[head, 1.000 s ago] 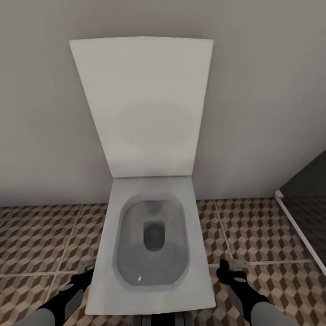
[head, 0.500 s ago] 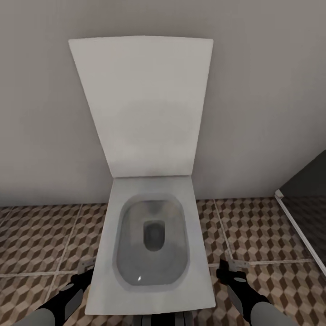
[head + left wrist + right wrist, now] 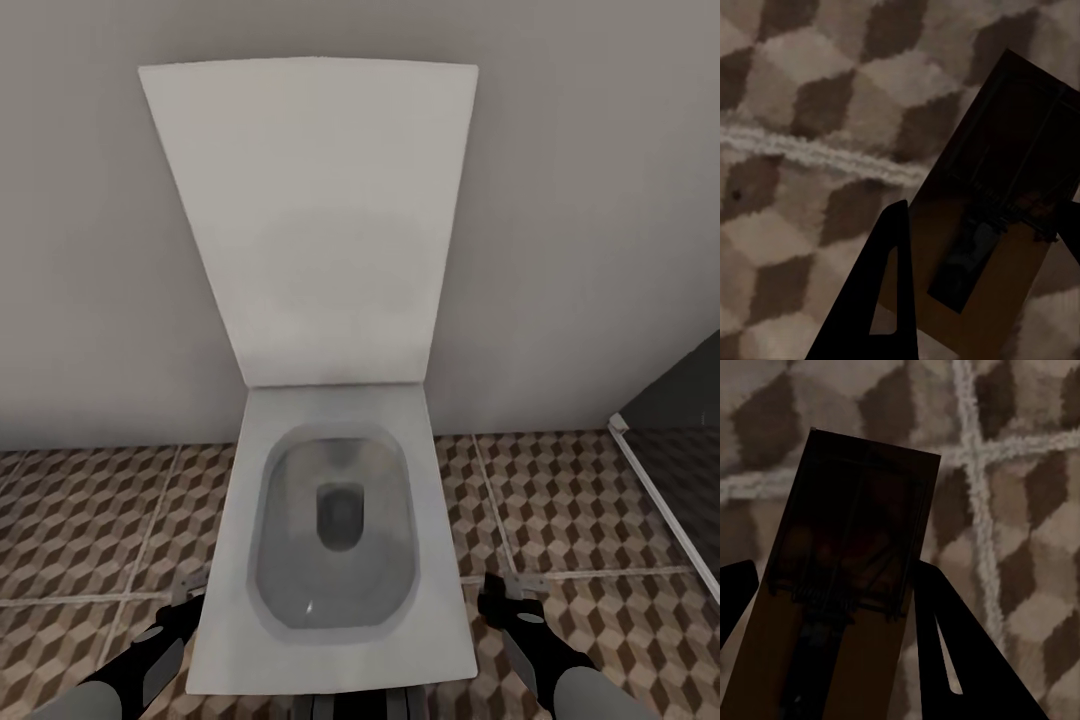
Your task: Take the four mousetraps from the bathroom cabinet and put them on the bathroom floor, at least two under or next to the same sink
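Each gripper holds one mousetrap over the bathroom floor (image 3: pixel 90 520). In the left wrist view a brown mousetrap (image 3: pixel 997 217) with dark metal parts lies between the fingers of my left gripper (image 3: pixel 979 262), above the cube-pattern tiles (image 3: pixel 795 90). In the right wrist view, my right gripper (image 3: pixel 844 615) is shut on a second mousetrap (image 3: pixel 847 570). The head view shows my left gripper (image 3: pixel 188 598) and right gripper (image 3: pixel 503 592) low on either side of a toilet. The cabinet and the bathroom sink are out of view.
A white toilet (image 3: pixel 440 560) with its lid (image 3: pixel 310 210) raised stands straight ahead against a plain grey wall. A dark shower area with a white edge strip (image 3: pixel 665 510) lies to the right. Tiled floor shows on both sides of the toilet.
The head view has shifted slightly, so the toilet lid looks larger and higher. Both grippers keep their places beside the bowl.
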Robot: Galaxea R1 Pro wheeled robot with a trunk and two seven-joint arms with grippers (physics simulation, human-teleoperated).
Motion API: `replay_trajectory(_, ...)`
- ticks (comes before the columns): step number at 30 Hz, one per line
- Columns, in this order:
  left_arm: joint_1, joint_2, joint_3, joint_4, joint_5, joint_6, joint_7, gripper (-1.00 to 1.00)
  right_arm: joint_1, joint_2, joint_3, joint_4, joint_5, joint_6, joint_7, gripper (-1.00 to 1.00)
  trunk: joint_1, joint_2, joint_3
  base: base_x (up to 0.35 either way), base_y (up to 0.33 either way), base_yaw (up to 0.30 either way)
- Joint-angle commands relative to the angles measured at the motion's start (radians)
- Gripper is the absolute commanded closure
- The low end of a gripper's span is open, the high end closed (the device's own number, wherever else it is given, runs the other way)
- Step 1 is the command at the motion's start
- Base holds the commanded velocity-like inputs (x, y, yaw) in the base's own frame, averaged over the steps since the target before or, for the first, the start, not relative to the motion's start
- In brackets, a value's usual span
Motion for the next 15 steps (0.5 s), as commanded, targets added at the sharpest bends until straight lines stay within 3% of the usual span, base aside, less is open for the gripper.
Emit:
replay_trajectory(1,0.0,0.0,-0.008,0.0,0.007,-0.004,0.003,1.0,0.0,0.0,-0.006,0.0,0.009,0.0,-0.001,1.0,0.0,0.0,-0.002,0.0,0.0,0.0)
replay_trajectory(15,0.0,0.0,-0.009,0.0,0.007,-0.005,0.003,1.0,0.0,0.0,-0.007,0.0,0.009,0.0,-0.001,1.0,0.0,0.0,-0.025,0.0,0.0,0.0)
